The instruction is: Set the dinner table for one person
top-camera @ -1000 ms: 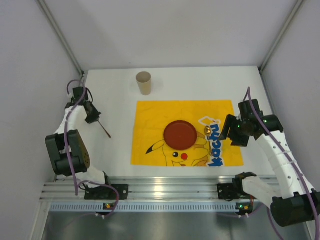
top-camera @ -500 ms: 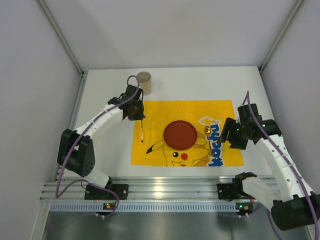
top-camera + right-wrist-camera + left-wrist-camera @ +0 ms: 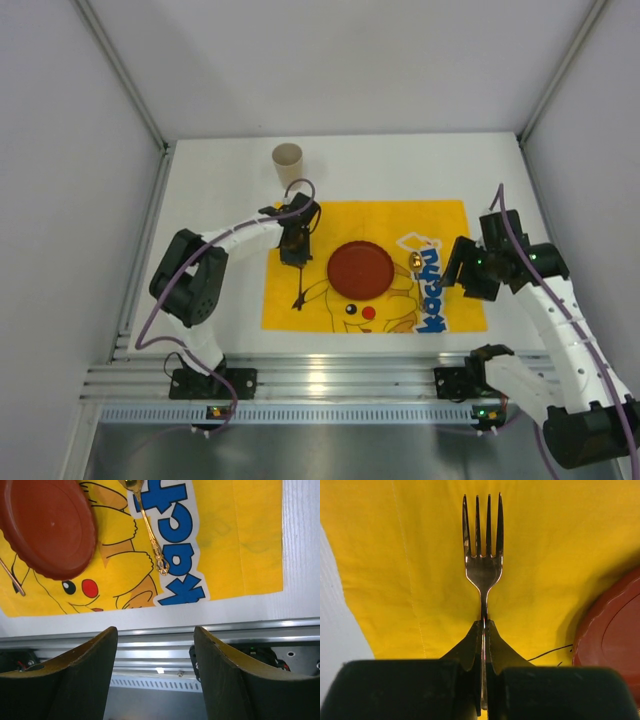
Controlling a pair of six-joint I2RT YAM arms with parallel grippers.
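Observation:
The white dinner table (image 3: 215, 195) carries a yellow Pikachu cloth (image 3: 440, 215). A red plate (image 3: 360, 268) sits at the cloth's middle, and a gold spoon (image 3: 413, 260) lies just right of it. My left gripper (image 3: 297, 245) is shut on the handle of a metal fork (image 3: 482, 555) and holds it over the cloth's left part, left of the plate (image 3: 615, 640). The tines point to the far edge. My right gripper (image 3: 458, 268) is open and empty above the cloth's right side, near the spoon (image 3: 150, 535).
A beige paper cup (image 3: 287, 165) stands upright on the table behind the cloth's back left corner. A silver aluminium rail (image 3: 330, 375) runs along the near edge. Grey walls enclose the table on three sides.
My left arm has swung from the table's left side rightward over the cloth, carrying the fork to just left of the plate. The right arm has barely moved.

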